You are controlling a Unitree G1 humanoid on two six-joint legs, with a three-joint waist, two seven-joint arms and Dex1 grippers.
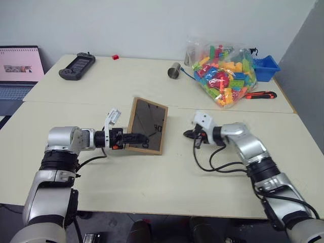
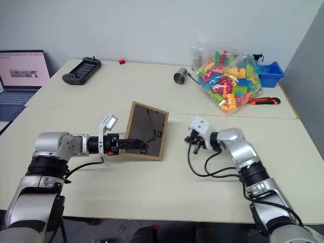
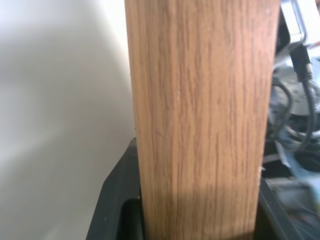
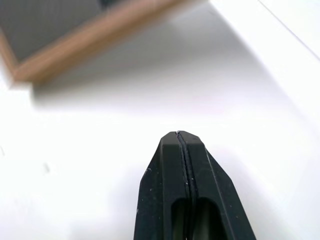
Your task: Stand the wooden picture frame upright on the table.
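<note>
Head views: locate the wooden picture frame (image 1: 147,125) near the middle of the table (image 1: 167,177), tilted, its long axis running away from you. The left gripper (image 1: 135,136) clamps its near-left edge; one black finger lies across the dark backing board. The right gripper (image 1: 188,134) hangs just beside the frame's right edge, apart from it. The left arm therefore controls the coming tilt.

Left wrist view: wood grain spans the gap between the fingers (image 3: 117,200); the frame's backing board and underside are hidden.

Right wrist view: the jaws are pressed fully together, empty; the frame's corner (image 4: 85,37) lies ahead, cut off.
</note>
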